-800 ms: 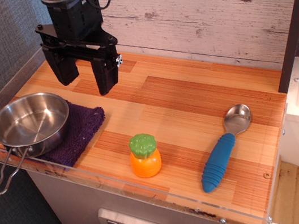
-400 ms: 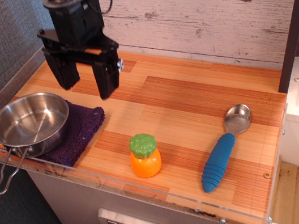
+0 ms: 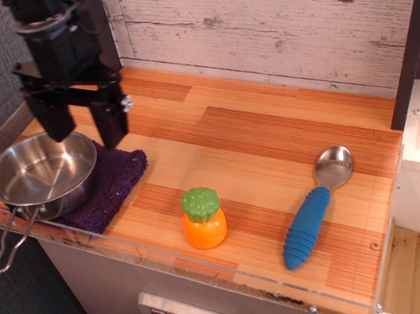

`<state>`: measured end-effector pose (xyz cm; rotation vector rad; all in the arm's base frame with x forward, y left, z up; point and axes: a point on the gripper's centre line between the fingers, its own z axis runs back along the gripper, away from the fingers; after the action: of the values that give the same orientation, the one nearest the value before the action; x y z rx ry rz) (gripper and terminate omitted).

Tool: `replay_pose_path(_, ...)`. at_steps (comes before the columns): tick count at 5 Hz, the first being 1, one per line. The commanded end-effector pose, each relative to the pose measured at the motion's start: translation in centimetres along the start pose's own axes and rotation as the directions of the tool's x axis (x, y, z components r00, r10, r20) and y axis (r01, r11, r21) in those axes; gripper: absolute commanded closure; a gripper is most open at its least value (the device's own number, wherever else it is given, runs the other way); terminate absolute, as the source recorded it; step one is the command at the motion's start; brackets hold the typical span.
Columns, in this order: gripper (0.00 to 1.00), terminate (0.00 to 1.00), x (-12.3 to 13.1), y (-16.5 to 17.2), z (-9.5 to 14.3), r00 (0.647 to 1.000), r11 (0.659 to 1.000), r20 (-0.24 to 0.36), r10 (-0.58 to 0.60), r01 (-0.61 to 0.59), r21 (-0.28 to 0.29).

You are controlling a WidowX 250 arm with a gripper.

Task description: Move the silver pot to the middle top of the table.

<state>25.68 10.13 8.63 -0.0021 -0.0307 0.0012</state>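
The silver pot (image 3: pixel 39 173) is a shallow shiny steel pan at the table's front left corner, resting on a purple cloth (image 3: pixel 113 181). Its wire loop handle (image 3: pixel 7 243) sticks out over the front left edge. My black gripper (image 3: pixel 85 133) is open and empty, fingers pointing down, hovering just above the pot's far right rim. One finger (image 3: pixel 55 122) stands over the pot's back edge, the other finger (image 3: pixel 112 125) over the cloth. The striped wood table (image 3: pixel 273 146) stretches to the right.
An orange toy with a green top (image 3: pixel 203 218) stands near the front middle. A blue-handled silver spoon (image 3: pixel 315 208) lies at the front right. A clear acrylic rim (image 3: pixel 171 260) runs along the front edge. A whitewashed plank wall (image 3: pixel 291 14) backs the table.
My gripper has moved left and toward the front, from over the back left of the table to above the pot's far rim. It stays open. The pot has not moved.
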Motion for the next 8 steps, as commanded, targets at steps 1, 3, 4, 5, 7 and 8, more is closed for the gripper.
replay_pose_path(1,0.0,0.0,-1.1,1.2,-1.2,0.994,0.995,-0.065,0.093,-0.089,0.053)
replay_pose_path(3,0.0,0.0,-0.9,-0.1,-4.3,0.992,0.994,-0.079,0.103,-0.099,0.049)
replay_pose_path(4,1.0,0.0,-0.8,0.0,-4.6,0.992,0.994,-0.07,0.109,-0.106,0.042)
replay_pose_path(5,1.0,0.0,-0.6,0.2,-4.3,0.993,0.996,-0.082,0.084,-0.081,0.037)
replay_pose_path(7,1.0,0.0,0.0,-0.1,-0.9,0.996,0.999,-0.086,0.027,-0.024,0.036)
replay_pose_path(8,1.0,0.0,1.1,-2.1,1.0,0.993,0.999,-0.109,0.036,-0.035,0.017)
